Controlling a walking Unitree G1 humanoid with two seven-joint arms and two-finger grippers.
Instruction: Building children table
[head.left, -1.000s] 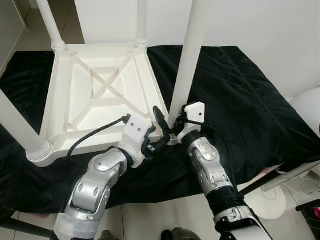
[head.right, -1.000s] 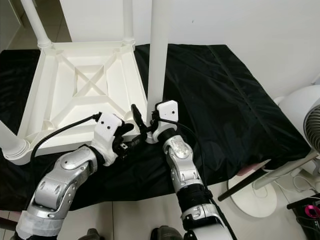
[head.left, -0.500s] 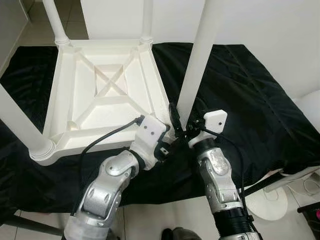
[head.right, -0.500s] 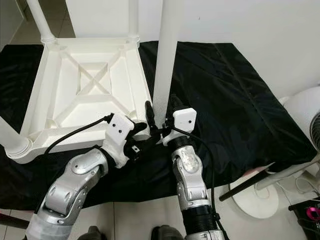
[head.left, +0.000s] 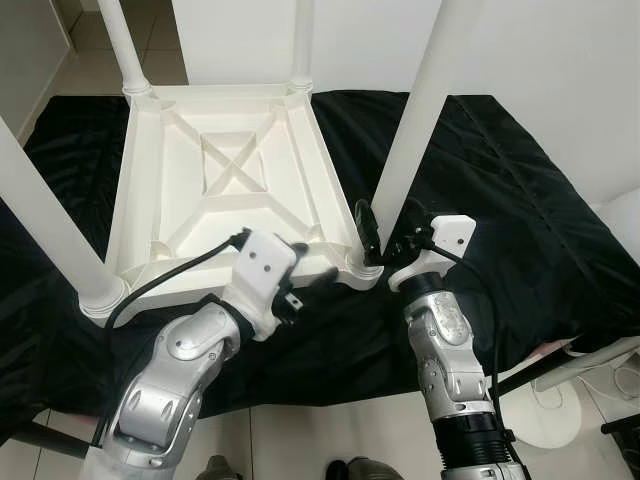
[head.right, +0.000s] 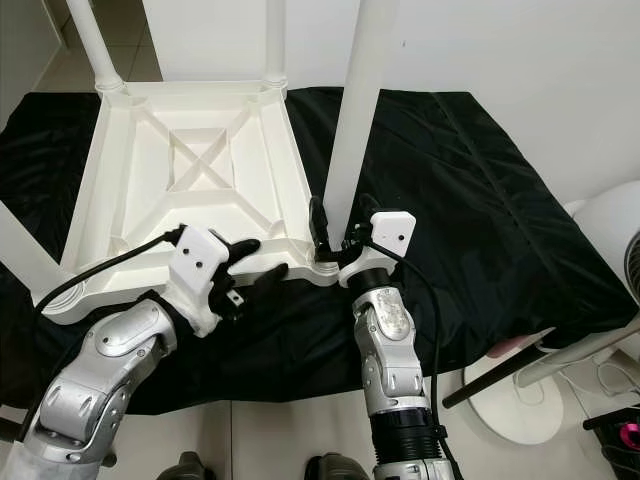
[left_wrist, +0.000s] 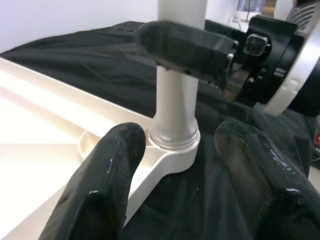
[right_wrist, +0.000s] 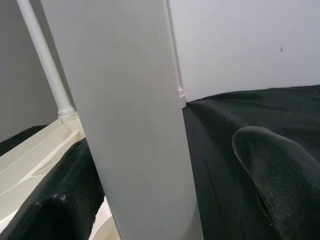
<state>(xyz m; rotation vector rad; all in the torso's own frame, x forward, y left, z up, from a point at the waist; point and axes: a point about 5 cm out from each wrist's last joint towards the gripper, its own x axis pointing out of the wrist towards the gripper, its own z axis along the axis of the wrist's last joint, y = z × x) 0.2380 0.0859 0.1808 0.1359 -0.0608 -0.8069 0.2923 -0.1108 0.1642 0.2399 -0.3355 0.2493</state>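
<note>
Bright even indoor light, sharp head views, near fingers (left_wrist: 105, 190) softly blurred, mild glare on white plastic.

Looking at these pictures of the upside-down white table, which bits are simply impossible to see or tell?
- Leg tops: cut off by the upper edge of both eye views.
- Joint of the near leg in its corner socket: the collar hides any screw or thread, so tightness cannot be told.
- Right pincer: its fingers flank the leg; actual contact is not clear.
- Tabletop's upper face: it lies down on the black cloth.
- White round thing: cut by the right edge.
</note>
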